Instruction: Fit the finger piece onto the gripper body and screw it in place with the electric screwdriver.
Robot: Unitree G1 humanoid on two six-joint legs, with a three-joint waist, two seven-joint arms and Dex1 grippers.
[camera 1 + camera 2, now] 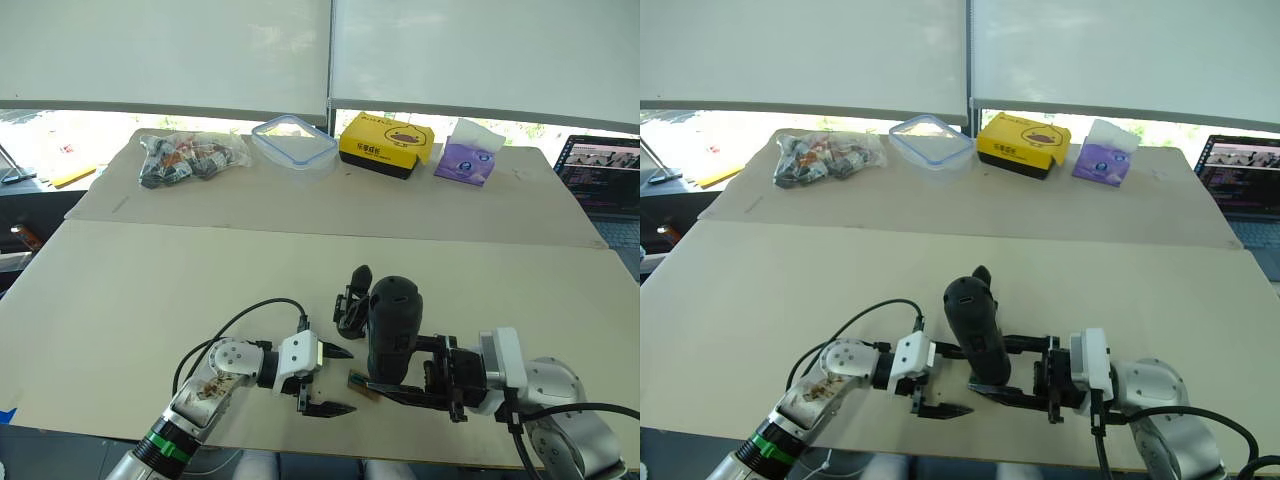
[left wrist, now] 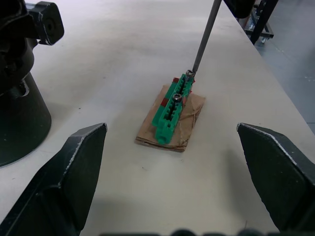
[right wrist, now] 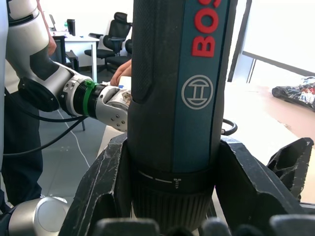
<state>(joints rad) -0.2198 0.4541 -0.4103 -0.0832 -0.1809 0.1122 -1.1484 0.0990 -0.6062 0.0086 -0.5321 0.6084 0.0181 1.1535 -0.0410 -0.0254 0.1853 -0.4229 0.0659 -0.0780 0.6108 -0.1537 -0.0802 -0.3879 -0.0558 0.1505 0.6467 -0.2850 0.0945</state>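
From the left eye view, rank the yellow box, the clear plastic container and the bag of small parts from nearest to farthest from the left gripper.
1. The bag of small parts, far side of the table, to the left of the left gripper.
2. The clear plastic container, far edge, almost straight ahead.
3. The yellow box, far edge, to the right.
The container and the box are nearly level in depth, so that order is tentative.

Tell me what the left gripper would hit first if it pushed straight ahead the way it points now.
Probably the small green block on its brown card: it lies on the table straight ahead between the open left gripper's fingers, with the screwdriver's metal bit touching its far end. Depth is uncertain.
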